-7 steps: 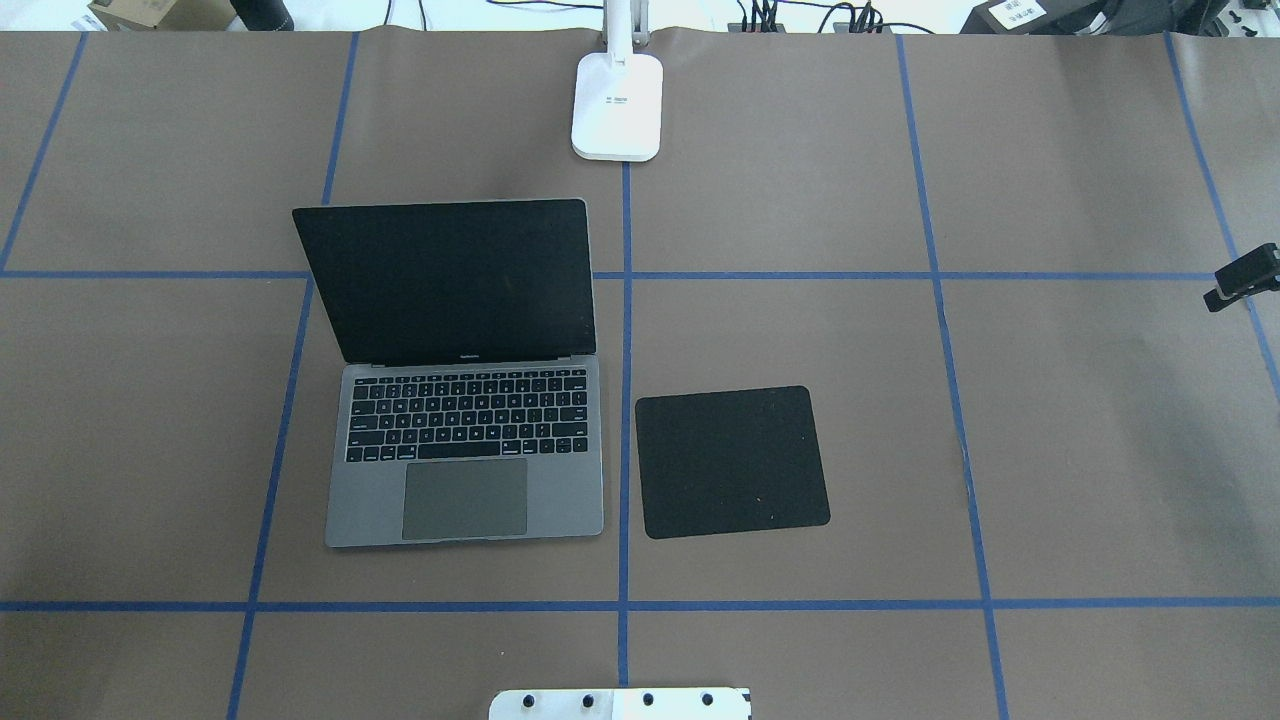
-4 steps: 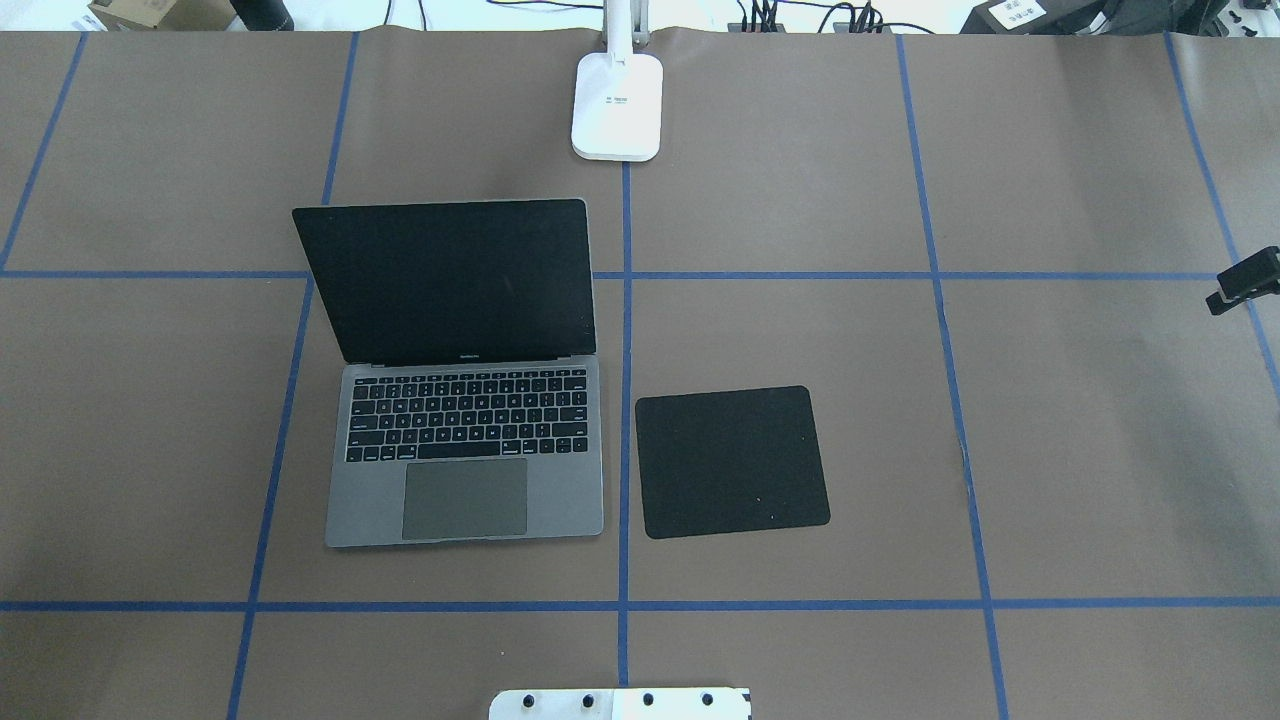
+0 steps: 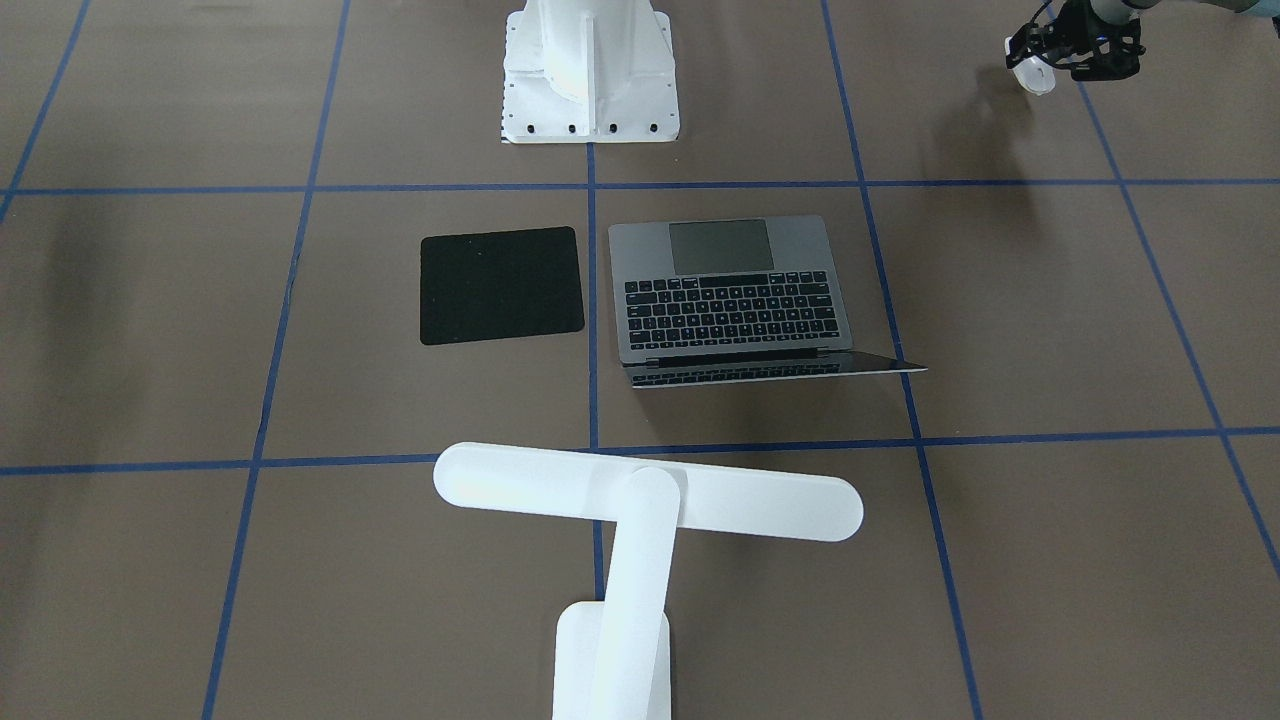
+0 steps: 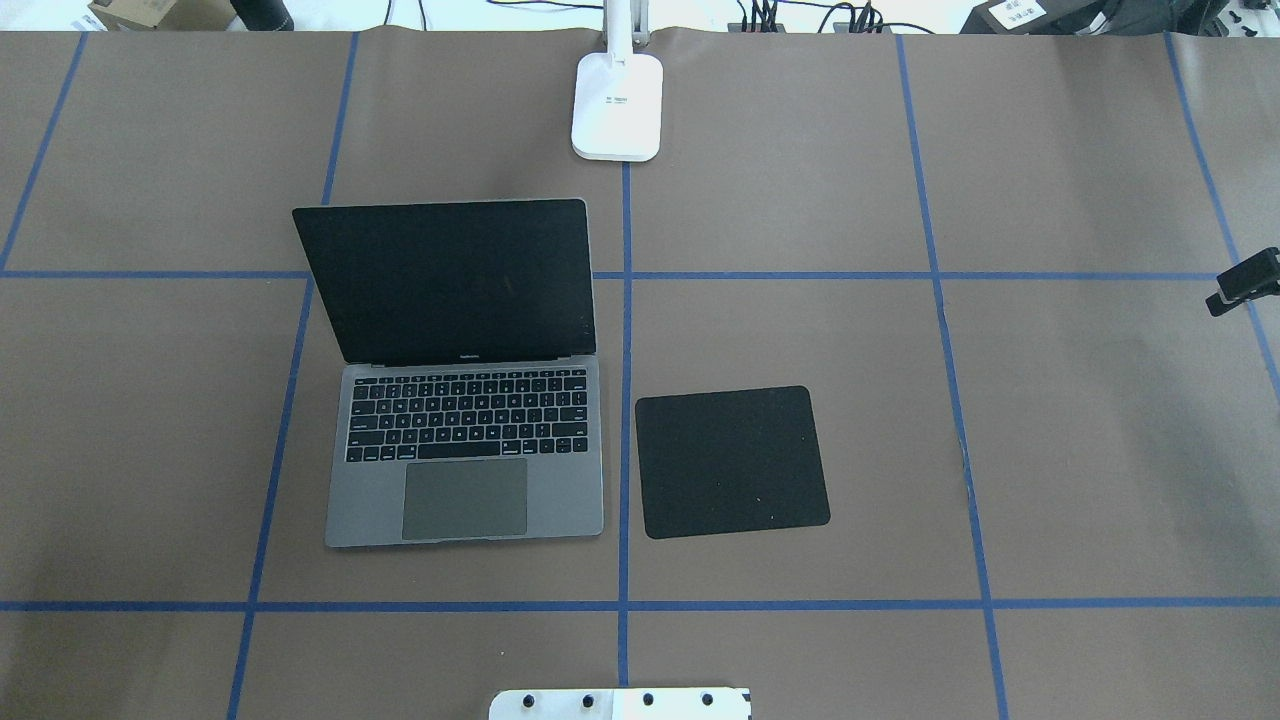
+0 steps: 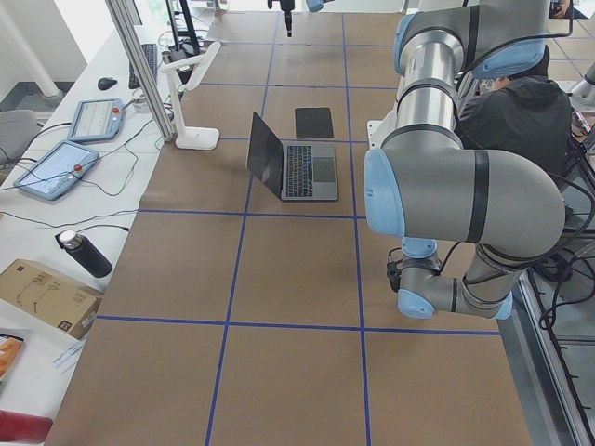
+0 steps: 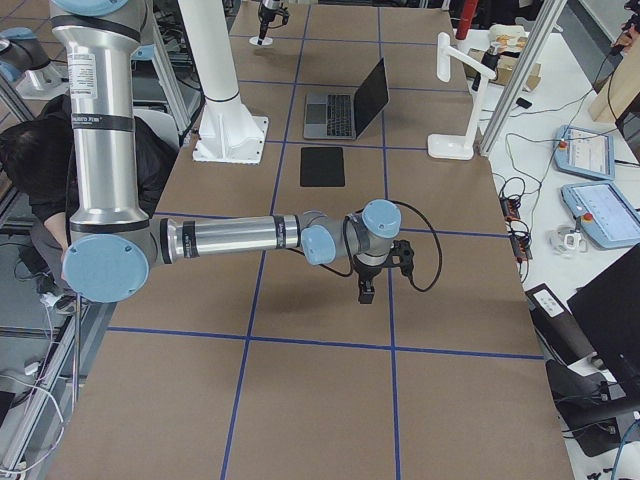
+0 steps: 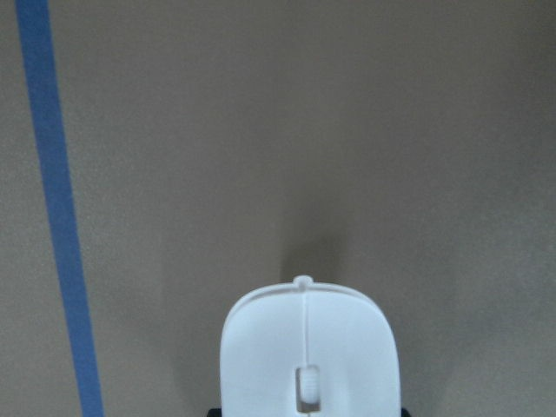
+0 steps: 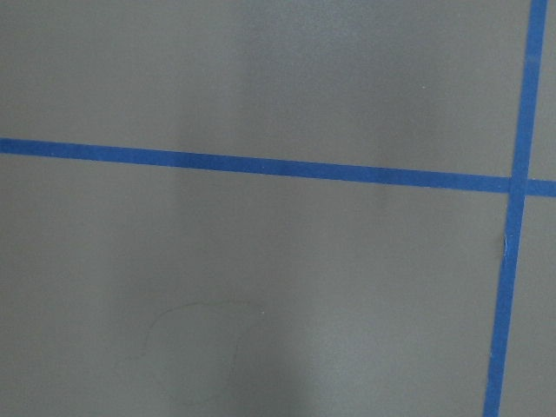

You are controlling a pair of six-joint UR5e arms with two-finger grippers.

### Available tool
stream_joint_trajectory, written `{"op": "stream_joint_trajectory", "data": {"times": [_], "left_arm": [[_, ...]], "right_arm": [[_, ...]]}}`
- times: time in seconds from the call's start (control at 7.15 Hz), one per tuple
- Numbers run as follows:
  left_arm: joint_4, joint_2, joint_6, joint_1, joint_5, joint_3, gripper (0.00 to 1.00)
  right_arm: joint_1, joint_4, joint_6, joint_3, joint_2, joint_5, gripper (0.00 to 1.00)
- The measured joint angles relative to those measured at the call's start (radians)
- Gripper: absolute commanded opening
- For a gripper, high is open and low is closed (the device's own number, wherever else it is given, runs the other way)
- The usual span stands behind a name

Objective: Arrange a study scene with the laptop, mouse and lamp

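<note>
The laptop (image 4: pixel 465 470) lies open left of the table's centre, screen dark; it also shows in the front view (image 3: pixel 735 290). The white lamp (image 3: pixel 645 490) stands at the far edge, its base (image 4: pixel 617 105) on the centre line. My left gripper (image 3: pixel 1048 58) is shut on the white mouse (image 3: pixel 1035 77) and holds it above the table on my near left. The left wrist view shows the mouse (image 7: pixel 308 347) hanging over bare paper. My right gripper (image 4: pixel 1240 285) pokes in at the right edge. It is open.
A black square mat (image 4: pixel 732 462) lies just right of the laptop. The white bolted pedestal (image 3: pixel 590 70) stands at the near middle edge. Blue tape lines cross the brown paper. Cables, boxes and tablets lie beyond the far edge.
The right gripper has stayed at the right edge in the overhead view. The laptop, mat and lamp have not moved.
</note>
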Motion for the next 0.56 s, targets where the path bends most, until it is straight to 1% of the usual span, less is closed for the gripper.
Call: {"op": "stream_joint_trajectory", "data": {"times": [0.14,0.28,0.42,0.56], "left_arm": [[-0.009,0.007,-0.001,-0.016,-0.003,-0.046,0.46],[-0.011,0.011,-0.002,-0.035,-0.007,-0.09,0.43],[-0.011,0.013,-0.002,-0.052,-0.022,-0.122,0.43],[-0.009,0.009,-0.001,-0.095,-0.06,-0.14,0.43]], "right_arm": [[-0.001,0.0,0.0,0.0,0.001,0.0,0.99],[-0.003,-0.001,0.0,-0.001,0.001,0.0,0.99],[-0.006,-0.001,0.0,-0.004,0.003,0.0,0.99],[-0.01,-0.001,0.001,-0.007,0.004,0.0,0.99]]}}
